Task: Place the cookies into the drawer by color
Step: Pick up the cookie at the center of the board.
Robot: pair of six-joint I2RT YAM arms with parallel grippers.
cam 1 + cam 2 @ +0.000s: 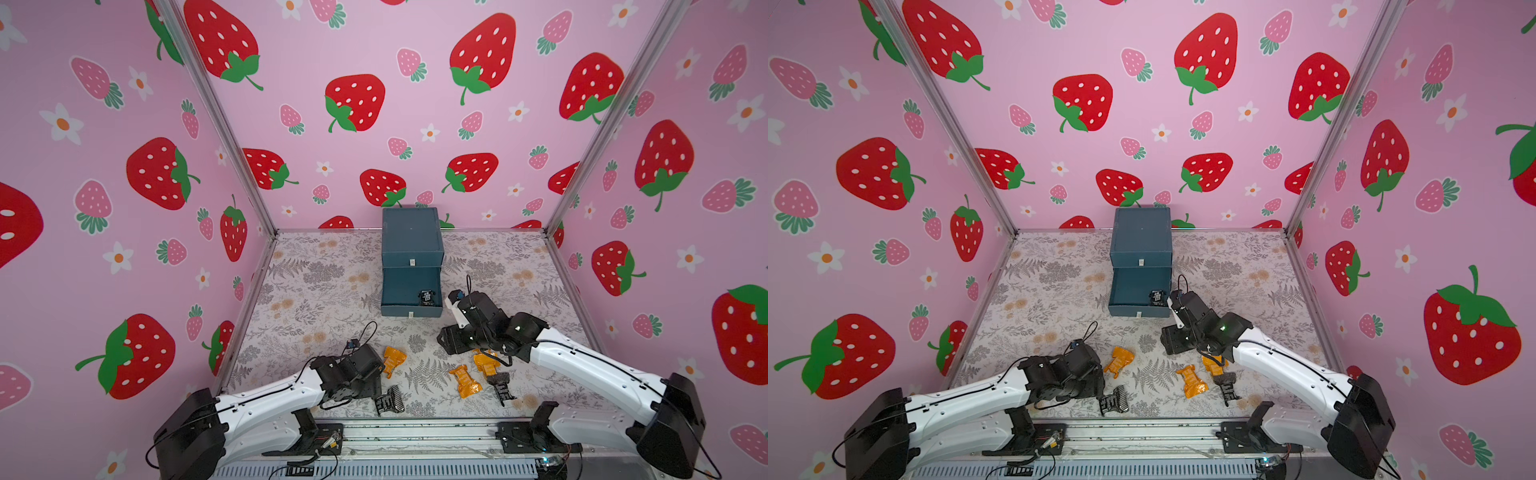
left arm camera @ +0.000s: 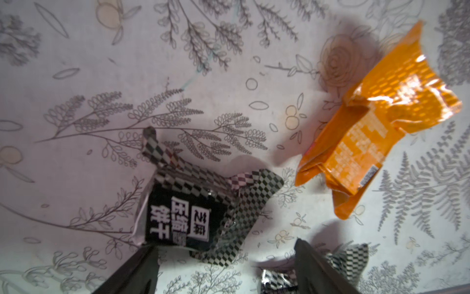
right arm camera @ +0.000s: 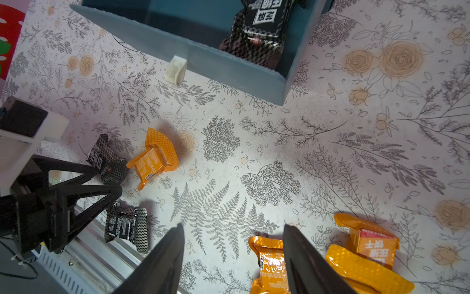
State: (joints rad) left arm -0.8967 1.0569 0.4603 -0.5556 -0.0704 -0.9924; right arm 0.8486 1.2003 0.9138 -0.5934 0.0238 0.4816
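The teal cabinet (image 1: 411,237) stands at the back of the floral surface (image 1: 324,299). A drawer (image 1: 399,311) below its closed top one is pulled out toward the arms, and a single black-patterned cookie (image 1: 426,297) lies in the drawer's near right corner. The left gripper (image 2: 223,244) points down near the front edge, its jaws released and spread wide on either side of a checkered cookie (image 2: 193,213) lying flat on the surface. Whether a fingertip touches it I cannot tell. A second checkered cookie (image 2: 351,259) sits just beside it, partly hidden by one finger, and an orange cookie (image 2: 376,127) lies near. The right gripper (image 3: 232,226) hangs over bare surface in front of the drawer, jaws apart and grasping nothing. A folded orange cookie (image 3: 269,264) shows partly behind one finger, with a crumpled orange cookie (image 3: 366,257) just past it. In both top views a third checkered cookie (image 1: 503,386) (image 1: 1227,385) lies next to these.
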